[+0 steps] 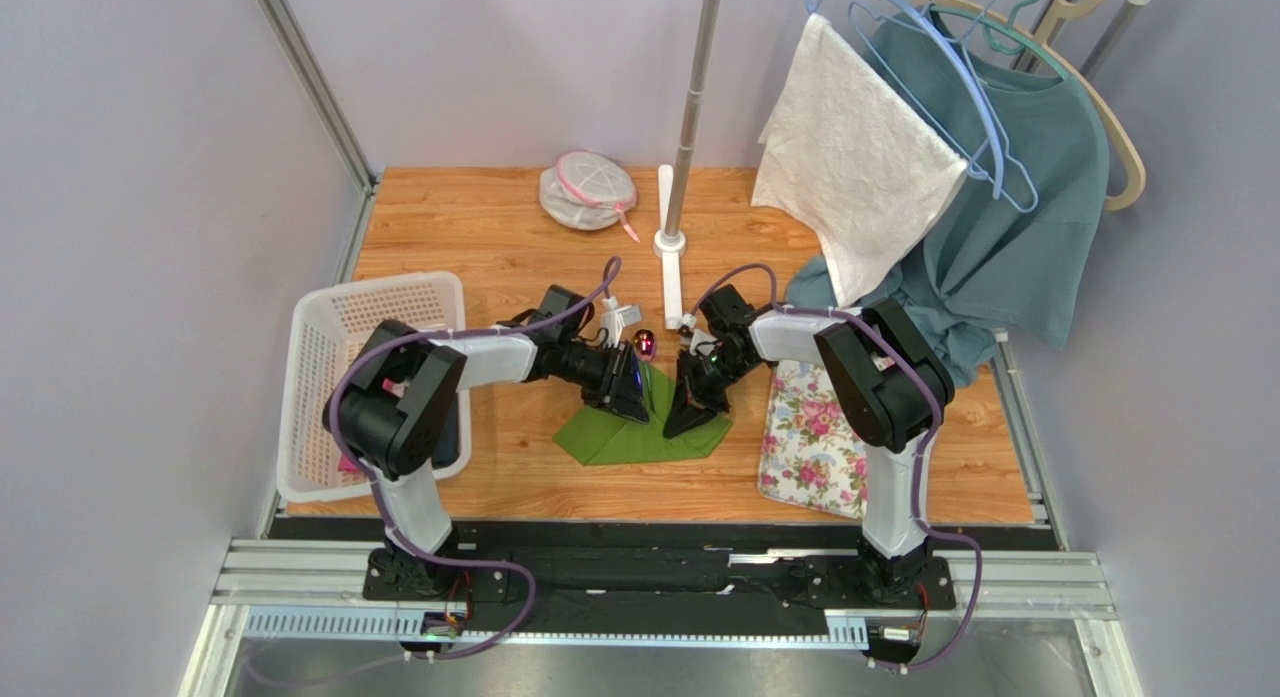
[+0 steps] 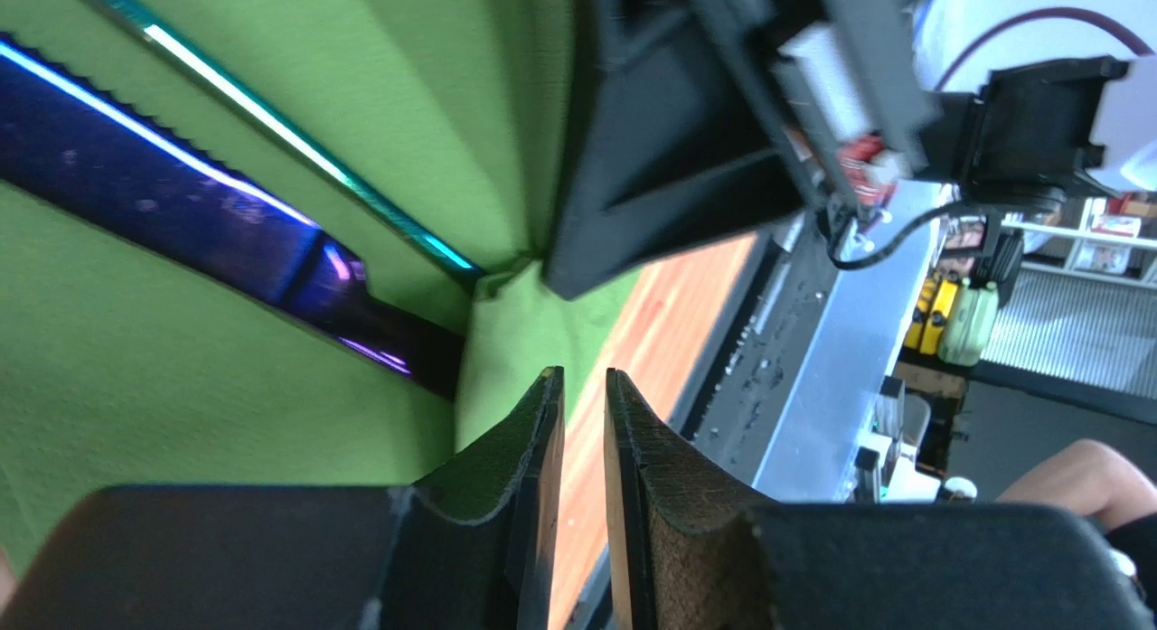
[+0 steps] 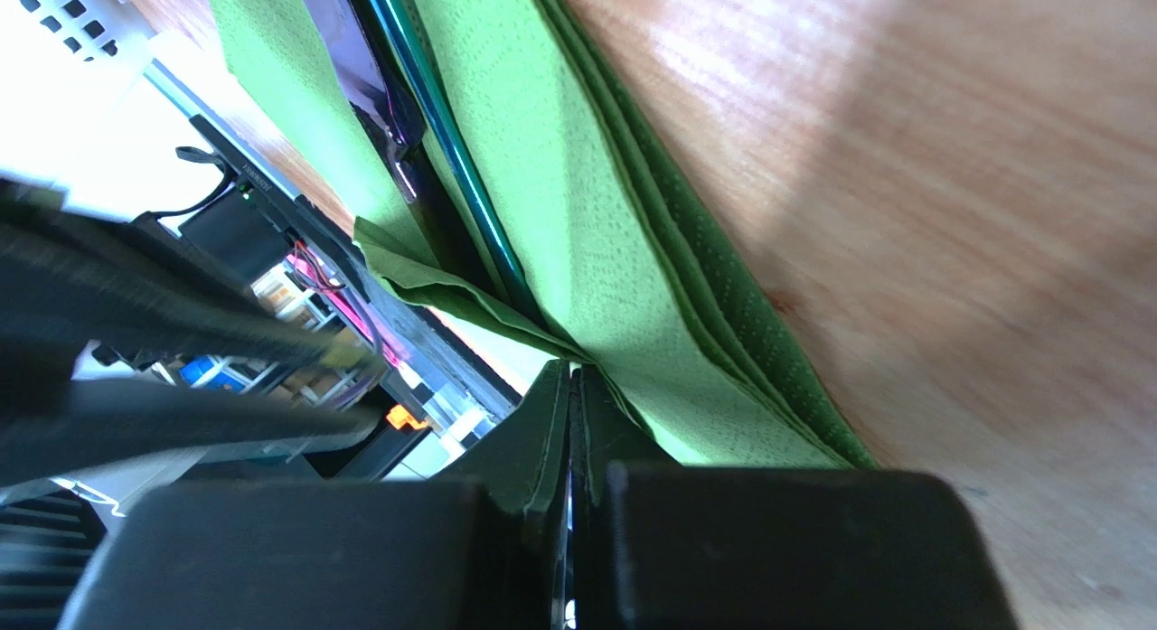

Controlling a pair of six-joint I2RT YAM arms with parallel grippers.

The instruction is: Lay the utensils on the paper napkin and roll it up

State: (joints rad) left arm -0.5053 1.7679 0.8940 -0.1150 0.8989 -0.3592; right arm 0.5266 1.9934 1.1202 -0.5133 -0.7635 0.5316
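Top external view puts the napkin (image 1: 643,435) on the tabletop (image 1: 496,232) between both arms, folded partly over the utensils (image 2: 245,223). Their long axis runs away from the bases, and the reddish head (image 1: 646,342) pokes out at the far end.

Our right fingers (image 3: 554,413) are pinched tight on a gathered napkin edge, just beside the teal stick (image 3: 446,129). Our left fingers (image 2: 550,406) stand a slit apart with bare wood showing between them, so we judge they hold nothing; the napkin fold touches one tip.

We judge the roll must go across that axis. The basket (image 1: 323,352) sits well apart to the left, and we cannot tell its contents.
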